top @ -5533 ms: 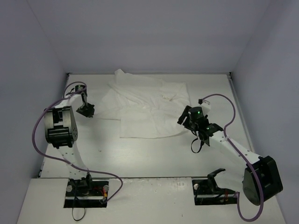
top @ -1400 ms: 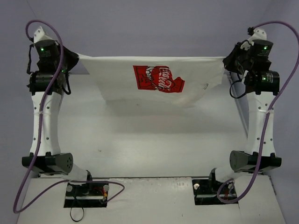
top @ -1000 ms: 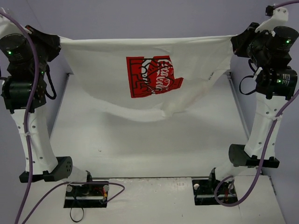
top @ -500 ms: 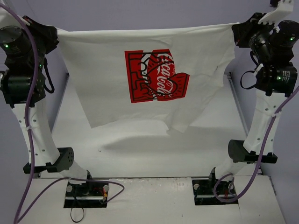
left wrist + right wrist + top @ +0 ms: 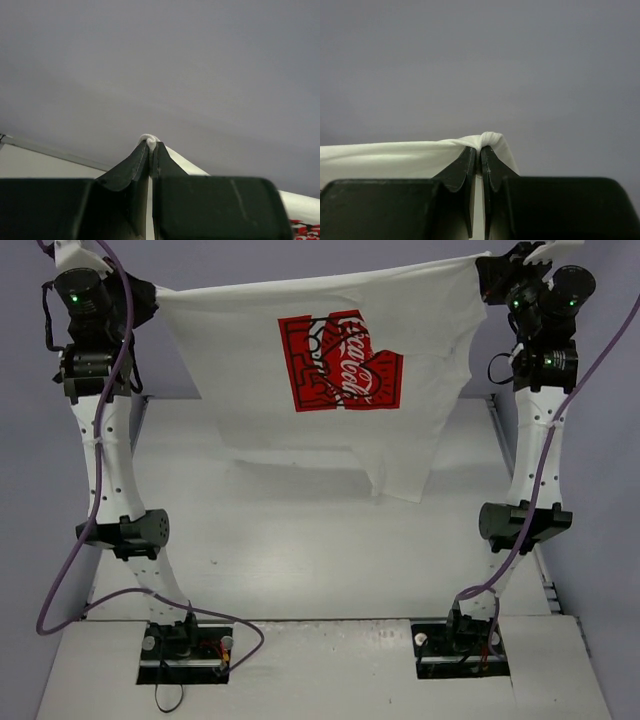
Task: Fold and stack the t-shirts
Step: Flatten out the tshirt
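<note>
T-shirt (image 5: pixel 250 360) hangs spread; L gripper (image 5: pixel 155 292) & R gripper (image 5: pixel 483 268) each clamped tight on 1 top corner.

I see my right gripper (image 5: pixel 480 149) pinched tight on a bunched fold of the white t-shirt (image 5: pixel 410 155). The cloth stretches off left against a plain grey wall (image 5: pixel 480 60).

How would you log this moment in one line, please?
left hand: shut on Coca-Cola t-shirt corner | right hand: shut on opposite corner | state: hanging spread above table
</note>
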{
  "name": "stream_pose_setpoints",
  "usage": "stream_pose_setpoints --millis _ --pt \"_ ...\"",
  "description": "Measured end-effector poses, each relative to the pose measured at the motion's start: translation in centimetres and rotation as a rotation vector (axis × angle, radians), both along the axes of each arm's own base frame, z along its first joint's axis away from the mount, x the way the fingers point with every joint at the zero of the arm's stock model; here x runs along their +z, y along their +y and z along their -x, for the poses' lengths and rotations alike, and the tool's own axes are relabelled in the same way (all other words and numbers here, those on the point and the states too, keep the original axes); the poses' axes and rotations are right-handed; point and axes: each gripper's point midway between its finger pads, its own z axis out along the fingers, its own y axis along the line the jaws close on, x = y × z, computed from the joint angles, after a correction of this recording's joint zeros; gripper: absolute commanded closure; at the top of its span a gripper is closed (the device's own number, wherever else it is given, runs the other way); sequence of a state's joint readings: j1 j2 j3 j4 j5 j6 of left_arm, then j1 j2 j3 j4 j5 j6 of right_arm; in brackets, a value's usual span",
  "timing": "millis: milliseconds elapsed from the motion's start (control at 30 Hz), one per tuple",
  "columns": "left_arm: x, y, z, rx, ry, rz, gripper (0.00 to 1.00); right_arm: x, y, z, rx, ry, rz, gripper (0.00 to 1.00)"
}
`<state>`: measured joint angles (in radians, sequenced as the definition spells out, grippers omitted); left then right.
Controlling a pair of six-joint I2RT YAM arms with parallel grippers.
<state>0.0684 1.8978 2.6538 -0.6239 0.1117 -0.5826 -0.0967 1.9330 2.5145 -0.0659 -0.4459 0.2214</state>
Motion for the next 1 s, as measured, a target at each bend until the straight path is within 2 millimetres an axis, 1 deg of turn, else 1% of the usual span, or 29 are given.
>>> stream_pose_setpoints --millis 100,167,233,300,333,367,433,467,500,567,633,667,733,800,833,867,900,933,1000 --pt "1.6 -0.2 0.0 -0.026 -0.063 0.001 1.0 1.2 0.1 -0.3 0.009 -0.077 -0.002 1.0" --pt "3.0 -0.5 0.4 -0.048 -0.112 -0.005 1.0 2.1 0.2 0.0 0.016 -0.129 0.003 1.0" --pt "3.6 -0.8 1.2 -0.073 -0.138 -0.012 1.0 2.3 0.5 0.9 0.026 -0.148 0.012 1.0" --pt "3.2 -1.1 2.2 -0.091 -0.137 -0.017 1.0 1.5 0.8 2.2 0.038 -0.142 0.024 1.0" --pt "2.6 -1.2 2.8 -0.096 -0.125 -0.018 1.0 0.5 1.0 3.0 0.042 -0.127 0.031 1.0" --pt "1.5 -1.3 3.3 -0.097 -0.111 -0.018 1.0 -1.0 1.1 3.9 0.047 -0.1 0.035 1.0" --pt "-1.5 -1.3 4.6 -0.094 -0.059 -0.013 1.0 -4.7 1.4 6.0 0.053 -0.034 0.038 1.0" --pt "-3.6 -1.3 5.3 -0.09 -0.022 -0.008 1.0 -7.0 1.5 6.9 0.051 0.002 0.035 1.0" --pt "-5.9 -1.2 5.8 -0.082 0.023 -0.002 1.0 -9.8 1.5 7.8 0.049 0.053 0.026 1.0" --pt "-11.2 -0.9 6.5 -0.061 0.127 0.011 1.0 -16.0 1.4 9.2 0.035 0.165 -0.001 1.0" --pt "-17.1 -0.6 7.1 -0.032 0.248 0.021 1.0 -23.5 1.4 10.7 0.02 0.323 -0.043 1.0" --pt "-20.0 -0.7 7.5 -0.021 0.312 0.023 1.0 -26.6 1.6 11.4 0.016 0.396 -0.061 1.0" --pt "-25.8 -0.9 8.6 0.002 0.446 0.018 1.0 -32.9 2.0 13.2 0.003 0.547 -0.095 1.0" --pt "-31.4 -1.7 10.5 0.011 0.582 -0.001 1.0 -37.9 2.8 15.7 0.008 0.68 -0.124 1.0" --pt "-33.7 -2.3 11.7 0.004 0.648 -0.013 1.0 -39.8 3.1 17.0 0.01 0.739 -0.139 1.0" --pt "-35.4 -2.8 12.9 -0.004 0.697 -0.024 1.0 -41.2 3.4 18.2 0.013 0.785 -0.147 1.0" --pt "-36.6 -3.2 14.0 -0.013 0.736 -0.036 1.0 -42.1 3.6 19.1 0.013 0.821 -0.153 1.0" --pt "-37.5 -3.5 15.1 -0.018 0.766 -0.045 1.0 -42.7 3.7 20.0 0.006 0.851 -0.159 1.0" --pt "-38.5 -3.4 17.0 -0.009 0.802 -0.058 1.0 -43.2 3.7 21.2 -0.013 0.887 -0.164 1.0"
